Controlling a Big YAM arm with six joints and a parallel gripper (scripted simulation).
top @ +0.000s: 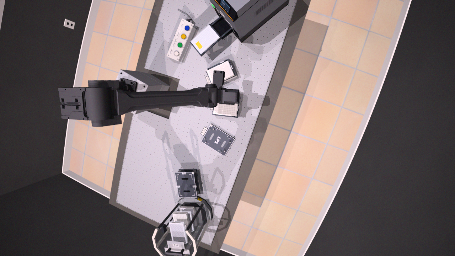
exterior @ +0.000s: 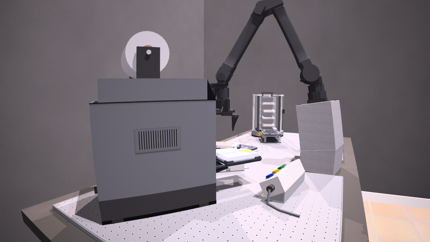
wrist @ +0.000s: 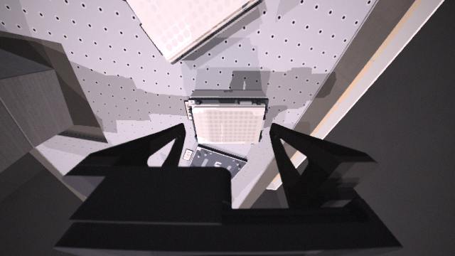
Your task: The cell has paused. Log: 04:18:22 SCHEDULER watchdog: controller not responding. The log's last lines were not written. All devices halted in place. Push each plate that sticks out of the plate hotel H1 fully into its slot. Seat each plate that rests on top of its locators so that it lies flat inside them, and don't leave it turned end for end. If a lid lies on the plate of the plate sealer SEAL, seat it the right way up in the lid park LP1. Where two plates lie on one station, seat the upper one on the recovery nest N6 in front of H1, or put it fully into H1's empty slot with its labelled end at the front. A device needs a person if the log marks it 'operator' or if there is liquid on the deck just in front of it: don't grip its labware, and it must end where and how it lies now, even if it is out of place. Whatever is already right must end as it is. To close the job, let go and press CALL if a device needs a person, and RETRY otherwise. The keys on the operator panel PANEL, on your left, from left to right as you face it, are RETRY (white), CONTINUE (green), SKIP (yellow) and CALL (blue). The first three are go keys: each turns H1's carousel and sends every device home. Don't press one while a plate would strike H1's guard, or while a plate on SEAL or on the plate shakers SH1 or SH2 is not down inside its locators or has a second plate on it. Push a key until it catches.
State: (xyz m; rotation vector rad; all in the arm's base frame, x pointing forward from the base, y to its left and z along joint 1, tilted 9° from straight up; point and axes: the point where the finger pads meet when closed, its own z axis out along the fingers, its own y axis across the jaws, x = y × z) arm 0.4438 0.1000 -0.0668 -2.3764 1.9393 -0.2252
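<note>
A lab automation cell: plate hotel (top: 159,237), sealer (exterior: 153,150), well plates (top: 226,109) on perforated deck (top: 149,152).

Matte black arm (top: 159,97), rounded joints; black triangular cut-out fingers.

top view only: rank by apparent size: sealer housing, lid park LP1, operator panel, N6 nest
1. Sealer housing, largest though cropped by the frame edge.
2. Lid park LP1.
3. Operator panel and N6 nest: too close to rank; the panel is longer and narrower, the nest squarer, and the skewed camera angle adds doubt.
</note>
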